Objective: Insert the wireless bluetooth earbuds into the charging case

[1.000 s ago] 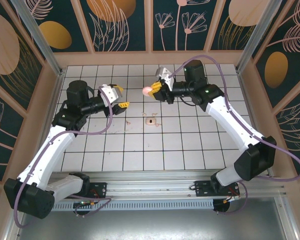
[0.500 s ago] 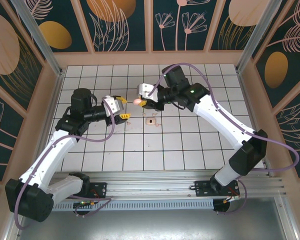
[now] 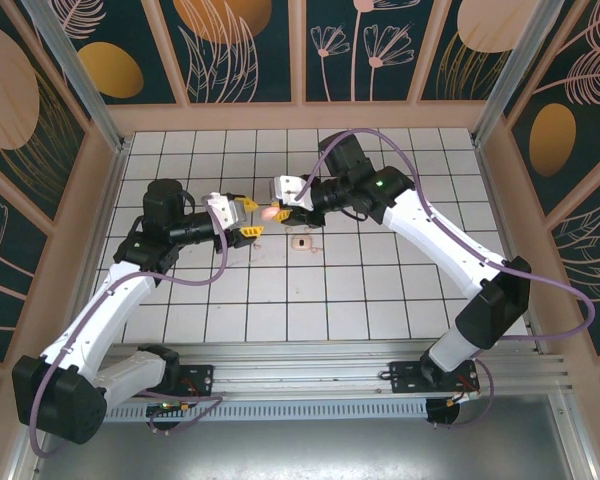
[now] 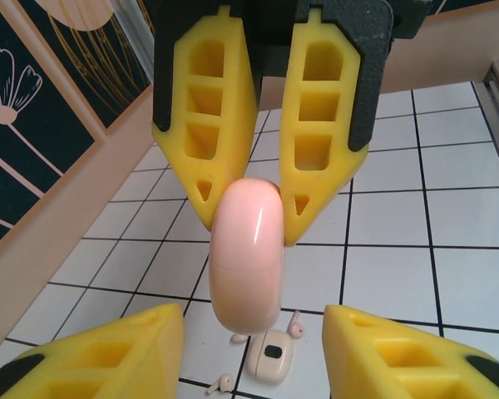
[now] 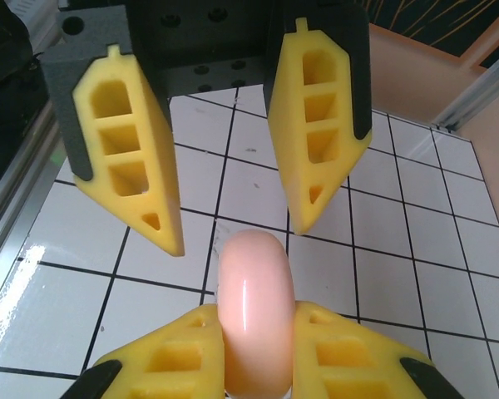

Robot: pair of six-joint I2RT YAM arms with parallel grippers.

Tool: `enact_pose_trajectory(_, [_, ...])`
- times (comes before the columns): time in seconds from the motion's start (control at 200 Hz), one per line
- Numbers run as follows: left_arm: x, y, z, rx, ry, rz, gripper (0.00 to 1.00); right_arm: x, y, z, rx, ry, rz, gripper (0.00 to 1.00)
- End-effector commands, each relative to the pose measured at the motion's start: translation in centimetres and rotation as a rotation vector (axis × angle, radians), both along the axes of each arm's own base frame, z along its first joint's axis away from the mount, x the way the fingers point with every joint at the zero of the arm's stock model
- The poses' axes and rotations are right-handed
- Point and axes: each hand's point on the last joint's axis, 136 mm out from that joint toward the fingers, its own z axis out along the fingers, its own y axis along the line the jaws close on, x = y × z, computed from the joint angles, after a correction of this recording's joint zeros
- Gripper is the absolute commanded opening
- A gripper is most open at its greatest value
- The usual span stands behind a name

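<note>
While the right gripper [image 5: 256, 332] pinches it between both yellow honeycomb finger pads, the small smooth salmon-pink pebble-shaped charging case [image 5: 255, 307] hangs in the air above the white tiled table [image 3: 380, 290], near the middle of the far half in the top view. Those jaws are drawn in tight on the case's two broad faces, and only its rear end is clamped. Its long axis runs on from the right fingers, with the free rounded end pointing straight at the left gripper [image 4: 251, 320]. From the left wrist it is seen edge-on, a narrow upright oval.

Facing it from the other side, the left gripper's jaws stand open, wider than the case is thick. The case's free end sits just about level with the left fingertips, in the gap between them, with tile showing on either side, so they touch nothing.

Down on the tiles below the case lie three tiny pale pinkish-white stemmed earbuds [image 4: 295, 326], scattered close around a small beige piece with a dark centre [image 4: 269, 357], one to each side of it and one nearer the camera; none touches the case
</note>
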Motion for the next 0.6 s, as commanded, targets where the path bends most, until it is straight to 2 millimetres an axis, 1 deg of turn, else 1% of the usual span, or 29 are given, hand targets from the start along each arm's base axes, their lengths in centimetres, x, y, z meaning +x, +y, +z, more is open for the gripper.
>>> enact_pose_trajectory(0.0, [-0.4,-0.6,0.4,-0.020,-0.015,-0.045,0.45,-1.2,0.6,1.6,0.036,-0.020,0.061,0.12])
enact_pose_trajectory(0.08, [-0.4,-0.7,0.4,-0.020,-0.015,-0.052,0.45,-1.3,0.9,1.9,0.038,-0.031,0.067,0.12])
enact_pose_trajectory(0.225, [-0.4,-0.8,0.4,-0.031,-0.002,-0.060,0.45,-1.5,1.4,1.7,0.016,-0.049,0.076,0.12])
enact_pose_trajectory(0.505, [-0.3,-1.0,0.4,-0.023,0.009,-0.062,0.35,-1.6,1.9,2.0,0.014,-0.062,0.089,0.12])
enact_pose_trajectory(0.561, [-0.4,-1.1,0.6,-0.026,0.009,-0.070,0.35,-1.6,1.9,1.9,0.009,-0.065,0.086,0.12])
enact_pose_trajectory(0.596, [-0.4,-1.1,0.7,-0.029,0.008,-0.072,0.37,-1.5,1.8,1.8,0.005,-0.065,0.083,0.12])
